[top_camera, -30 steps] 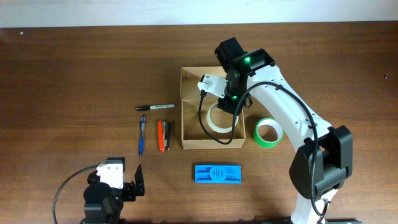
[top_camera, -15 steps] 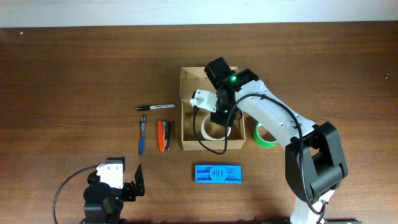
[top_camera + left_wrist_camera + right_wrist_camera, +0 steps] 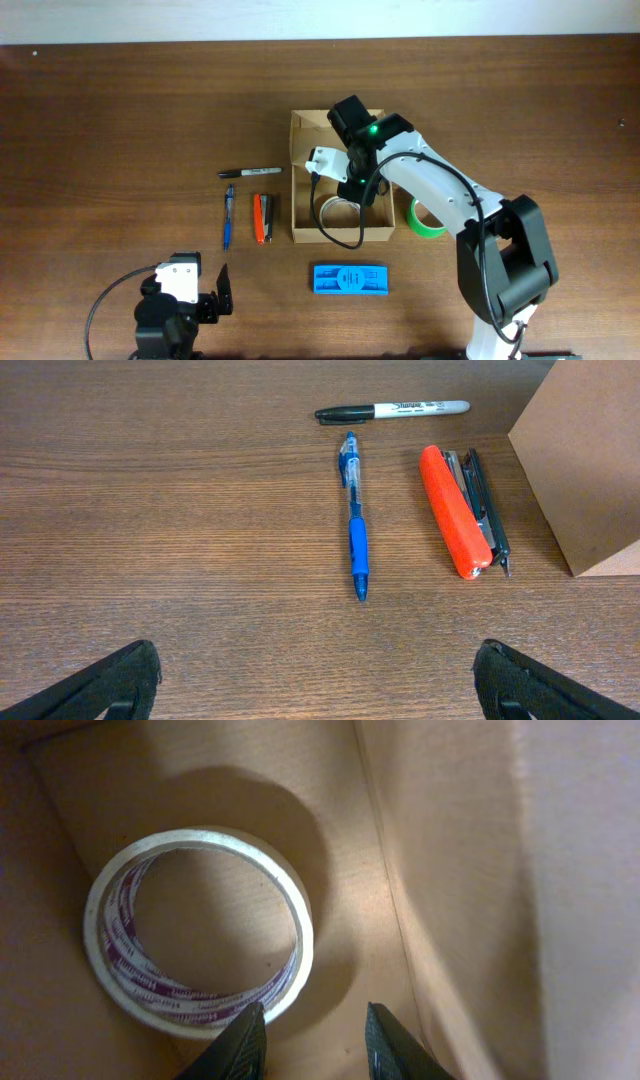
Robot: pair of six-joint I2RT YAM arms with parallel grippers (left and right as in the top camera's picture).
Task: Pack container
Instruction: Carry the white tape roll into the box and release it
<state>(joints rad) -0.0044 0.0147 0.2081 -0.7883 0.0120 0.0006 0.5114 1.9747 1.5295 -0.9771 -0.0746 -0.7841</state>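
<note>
Lying flat in the tan container (image 3: 305, 185), white tape roll (image 3: 190, 1007), right end effector (image 3: 312, 1042) spread empty above

Left arm (image 3: 170, 318): I have it folded low at the near left of my overhead view, wrist tilted forward and down toward the table.
Left gripper (image 3: 318, 672): fingers spread wide with nothing between them. Only the two dark tips show, at the bottom corners of the wrist view.
Right arm (image 3: 445, 195): it reaches from its base at near right, up and to the left, elbow bent, with a green light lit by the wrist.
Right gripper (image 3: 315, 1025): aimed downward, fingers a narrow gap apart, empty.
</note>
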